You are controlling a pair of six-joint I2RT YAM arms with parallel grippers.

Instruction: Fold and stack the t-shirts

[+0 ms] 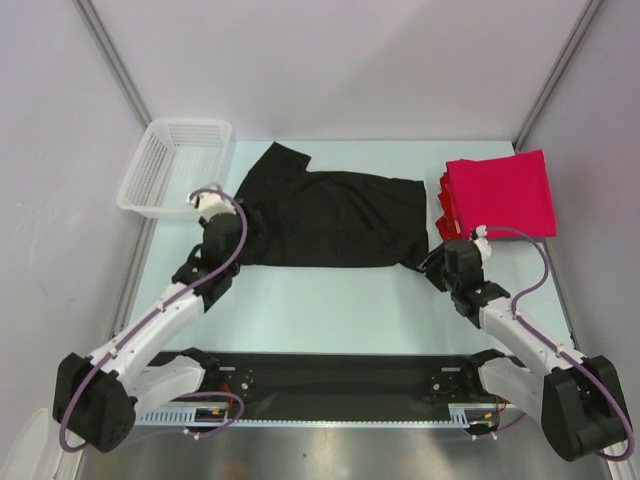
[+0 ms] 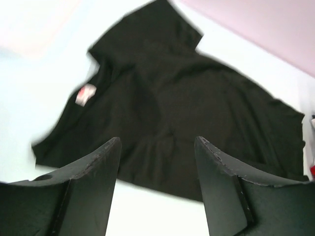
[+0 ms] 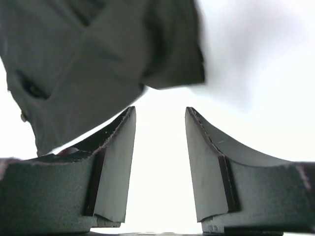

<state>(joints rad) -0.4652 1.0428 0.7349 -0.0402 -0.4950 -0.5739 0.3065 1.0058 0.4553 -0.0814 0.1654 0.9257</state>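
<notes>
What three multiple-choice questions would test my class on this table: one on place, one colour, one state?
1. Where is the basket? A) far left B) far right C) near edge
2. What colour is the spread-out shirt? A) red B) black C) white
3. How are the left pincer and right pincer? A) both shut B) both open C) one shut
Answers: 1A, it sits far left; 2B, the cloth is black; 3B, each wrist view shows a clear gap.

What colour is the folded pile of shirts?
The folded cloth shirt pile is bright red; top external view.
</notes>
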